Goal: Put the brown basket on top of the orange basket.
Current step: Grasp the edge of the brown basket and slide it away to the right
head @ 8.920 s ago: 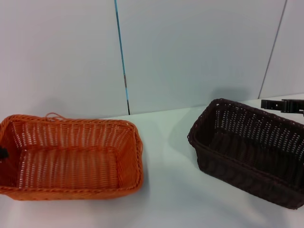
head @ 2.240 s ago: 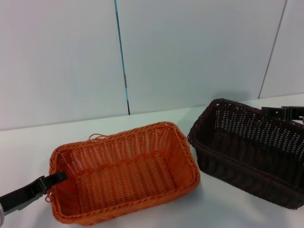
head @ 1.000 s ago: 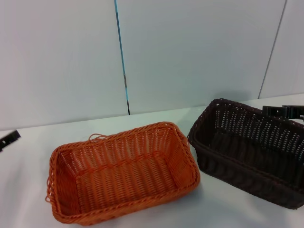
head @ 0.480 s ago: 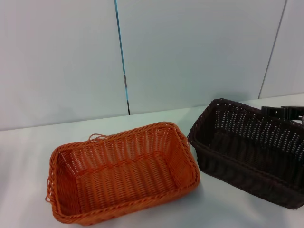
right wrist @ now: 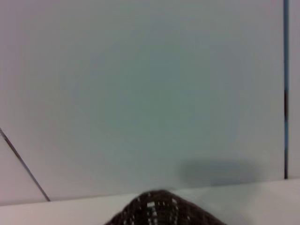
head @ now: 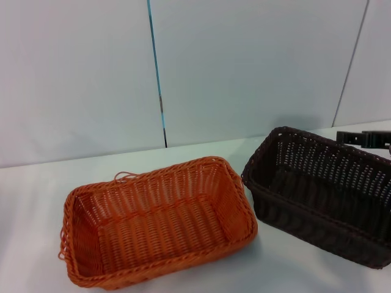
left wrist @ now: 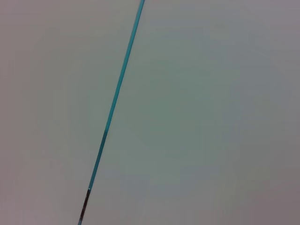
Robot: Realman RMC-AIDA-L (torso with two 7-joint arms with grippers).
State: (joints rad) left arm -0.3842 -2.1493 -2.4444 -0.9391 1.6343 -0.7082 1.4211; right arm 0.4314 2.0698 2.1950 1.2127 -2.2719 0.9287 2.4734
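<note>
White table (head: 201, 159) is carrying the orange basket (head: 156, 223) beside the brown basket (head: 321, 192) — right hand (head: 365, 138) hovering at its far rim, grip state we cannot tell.

A bare test bench in what looks like a robotics lab or staged trial booth: a plain white tabletop (head: 208, 162) runs up against tall, pale grey wall panels (head: 244, 67) divided by a thin teal-blue vertical seam (head: 156, 73) and a darker grey joint (head: 350, 67) to the right. The only props are two woven rectangular baskets, one bright orange (head: 156, 220) and one dark chocolate-brown (head: 321, 192), set side by side. No household or shop fittings appear.
</note>
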